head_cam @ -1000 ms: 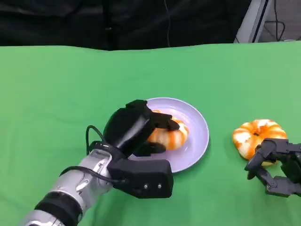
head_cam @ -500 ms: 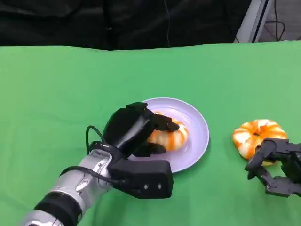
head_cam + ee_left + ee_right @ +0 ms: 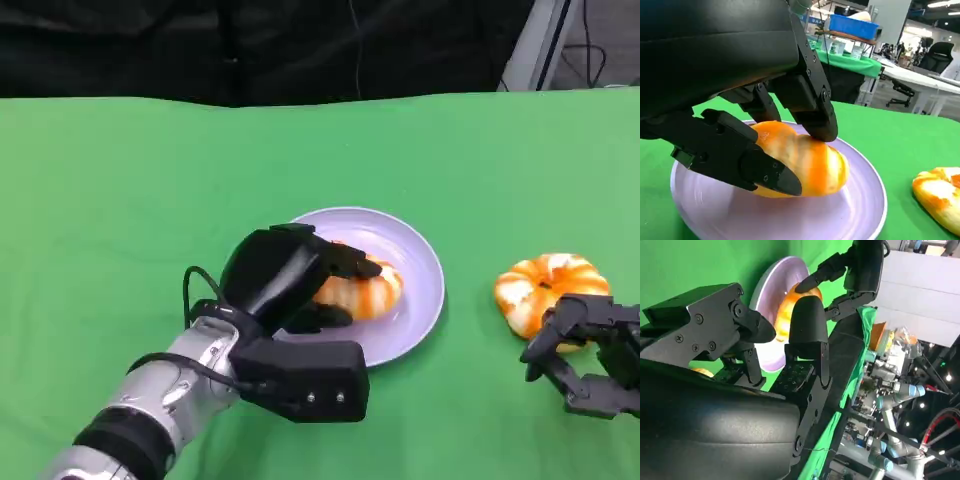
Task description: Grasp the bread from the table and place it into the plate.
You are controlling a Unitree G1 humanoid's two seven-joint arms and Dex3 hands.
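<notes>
Green table [image 3: 120, 190]: left hand [image 3: 285, 275] grips bread [image 3: 362, 288] on plate [image 3: 420, 270].

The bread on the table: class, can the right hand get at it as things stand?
Probably yes. The right hand lies beside the bread on the cloth, fingers at its near edge, with nothing between them; the left hand is busy over the plate.

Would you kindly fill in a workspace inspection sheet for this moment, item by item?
Surface: green table.
Job's things: one bread lies in the lilac plate; a second bread lies on the cloth to the plate's right.
Clutter: nothing seen.
Hands: left hand grips the bread in the plate; right hand sits beside the second bread, fingers curled, holding nothing.
Cables: black cable loops at the left wrist.
Surroundings: dark backdrop behind the table; desks and chairs in the left wrist view.
</notes>
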